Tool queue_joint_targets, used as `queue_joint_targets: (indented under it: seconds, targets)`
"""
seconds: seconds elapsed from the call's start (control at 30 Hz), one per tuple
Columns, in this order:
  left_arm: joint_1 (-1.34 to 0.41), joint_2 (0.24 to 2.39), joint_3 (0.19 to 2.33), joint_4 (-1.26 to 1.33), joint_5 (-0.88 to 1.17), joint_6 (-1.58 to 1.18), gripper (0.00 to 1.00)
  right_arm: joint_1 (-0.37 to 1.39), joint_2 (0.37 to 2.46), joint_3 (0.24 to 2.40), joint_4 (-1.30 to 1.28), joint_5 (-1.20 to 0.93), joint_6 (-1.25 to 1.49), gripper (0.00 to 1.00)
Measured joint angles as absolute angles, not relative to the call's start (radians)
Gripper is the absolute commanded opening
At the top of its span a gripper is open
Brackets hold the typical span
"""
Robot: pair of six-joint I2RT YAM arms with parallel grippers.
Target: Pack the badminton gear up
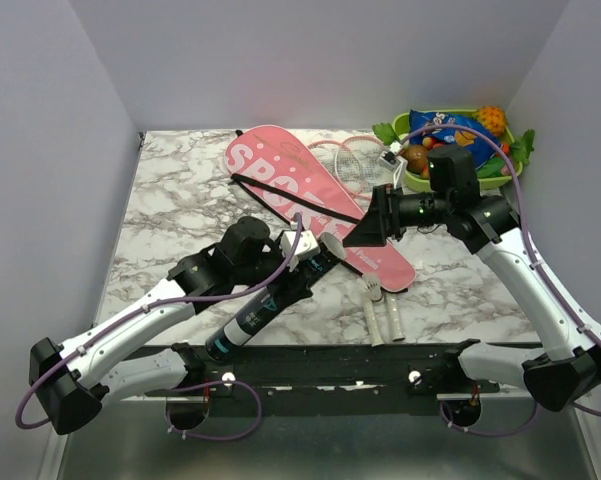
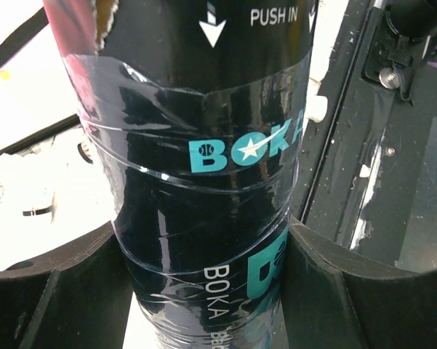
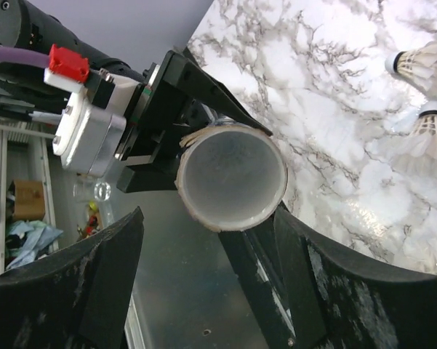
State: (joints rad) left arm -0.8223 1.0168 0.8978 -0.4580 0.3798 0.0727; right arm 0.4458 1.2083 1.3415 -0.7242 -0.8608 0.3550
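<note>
Tube [image 1: 263, 308]: dark, with teal "BOKA" lettering and a white "PUSH IN" arrow on the label. It is held at a slant over the near middle of the worktop [image 1: 180, 190], lower end toward my arm bases and open end pointing to the far right. I cannot tell whether the lower end touches the black base rail. My left fingers [image 2: 349, 291] are clamped across its body, one on each side of the label, both in contact. The open mouth, pale inside, faces my right fingers [image 3: 334, 291]. These stand apart on either side of the rim and are not closed on it. One is right at the rim, touching or nearly so; the other shows a clear gap. Racket bag [image 1: 300, 190]: pink, white "SPORT" lettering, black strap across it. It lies flat on a diagonal from far centre to near right, just beyond the tube's mouth, with my right wrist over its near half. Rackets: two pink-framed heads [image 1: 352, 158] lie at the bag's far right edge; I cannot tell if they are tucked under it. Two white handles [image 1: 383, 322] lie side by side near the front, right of the tube. Shuttlecocks [image 3: 422, 62]: two on the marble in the right wrist view, close together. Green tray [image 1: 416, 182]: far right corner, holding fruit and a blue packet, near the racket heads.
</note>
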Motion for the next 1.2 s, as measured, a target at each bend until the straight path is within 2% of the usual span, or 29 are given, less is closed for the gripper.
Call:
queue_joint_targets:
  seconds: [0.27, 0.47, 0.6, 0.97, 1.2]
  targets:
    - [-0.886, 0.925, 0.804, -0.411, 0.337, 0.090, 0.00, 0.499, 1.210, 1.312, -0.686, -0.870, 0.392, 0.68]
    - [-0.920, 0.910, 0.774, -0.378, 0.242, 0.091, 0.00, 0.532, 1.211, 1.290, -0.673, -0.874, 0.411, 0.66]
    - [-0.931, 0.900, 0.744, -0.359, 0.188, 0.095, 0.00, 0.564, 1.212, 1.256, -0.666, -0.874, 0.423, 0.59]
    - [-0.943, 0.900, 0.736, -0.347, 0.126, 0.105, 0.00, 0.596, 1.240, 1.245, -0.657, -0.856, 0.434, 0.56]
    - [-0.965, 0.900, 0.736, -0.346, 0.118, 0.112, 0.00, 0.596, 1.288, 1.319, -0.682, -0.810, 0.398, 0.55]
